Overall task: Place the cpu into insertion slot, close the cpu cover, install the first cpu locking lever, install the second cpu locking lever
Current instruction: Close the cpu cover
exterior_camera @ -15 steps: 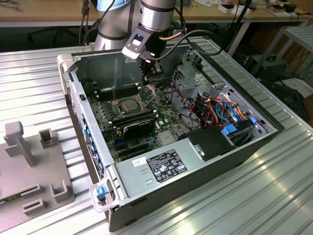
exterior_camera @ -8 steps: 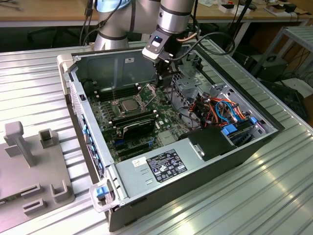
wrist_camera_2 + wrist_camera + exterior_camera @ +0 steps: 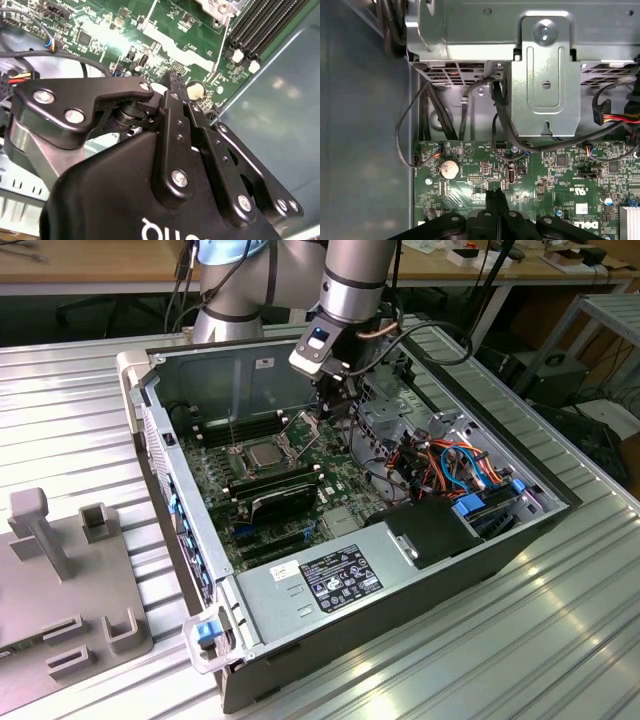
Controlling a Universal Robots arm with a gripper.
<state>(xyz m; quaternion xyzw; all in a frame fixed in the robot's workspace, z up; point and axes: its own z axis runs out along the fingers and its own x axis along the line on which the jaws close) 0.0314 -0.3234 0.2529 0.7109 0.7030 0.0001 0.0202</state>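
— Step in hand?

— Closing of the cpu cover [image 3: 299, 430], most likely. Judged so from the cpu [image 3: 262, 452] lying flat in the insertion slot [image 3: 244, 456], silvery face up, and from the cover seeming to stand tilted up just beside the slot, toward the exterior view's right.

— And the pincer [image 3: 336, 408]?

— Hanging low inside the computer case [image 3: 230, 365] on the ribbed tabletop [image 3: 560, 640], over the green board [image 3: 470, 185]. Just beside the raised cover, on its side away from the cpu. Pressed together at the fingers [image 3: 491, 205], as seen in the first wrist view, with nothing between them. Pointing at bare board near a coin cell [image 3: 449, 169], in front of a grey metal bracket [image 3: 545, 75].

— Touching the cover?

— Cannot tell from these views.

— Demands of the next move?

— Probably a push on the cover's upper edge rather than a grasp: over and down toward the slot, along the hinge's arc. Gentle force, so as to leave the cpu square in its seat. Clearance, too, from the coloured cables [image 3: 455, 465] close by on the exterior view's right.
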